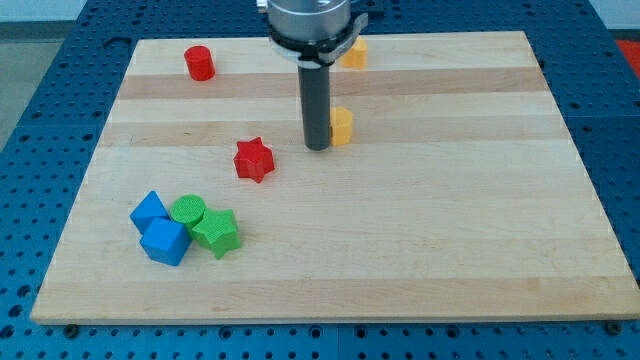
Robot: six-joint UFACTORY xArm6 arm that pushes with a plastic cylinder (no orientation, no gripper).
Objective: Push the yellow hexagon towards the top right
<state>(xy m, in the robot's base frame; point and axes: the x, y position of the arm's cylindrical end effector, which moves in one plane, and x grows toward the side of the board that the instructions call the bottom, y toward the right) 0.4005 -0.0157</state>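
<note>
A: Where is my tip [317, 148]?
B: Down on the board [420, 230], holding nothing; it is a bare rod. The yellow hexagon [342, 126] sits against its right side, partly hidden by the rod.

A: What else is near?
B: A red star [254, 160] lies to the tip's left, apart from it. A second yellow block [354, 54] is above, half behind the arm. A red cylinder [200, 63] stands far upper left.

A: And lower left?
B: Two blue blocks [158, 229], a green cylinder [187, 211] and a green star [217, 232], clustered together.

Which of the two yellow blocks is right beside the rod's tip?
The yellow block mid-board, touching my tip on its right. The other yellow block sits apart near the view's top edge.
</note>
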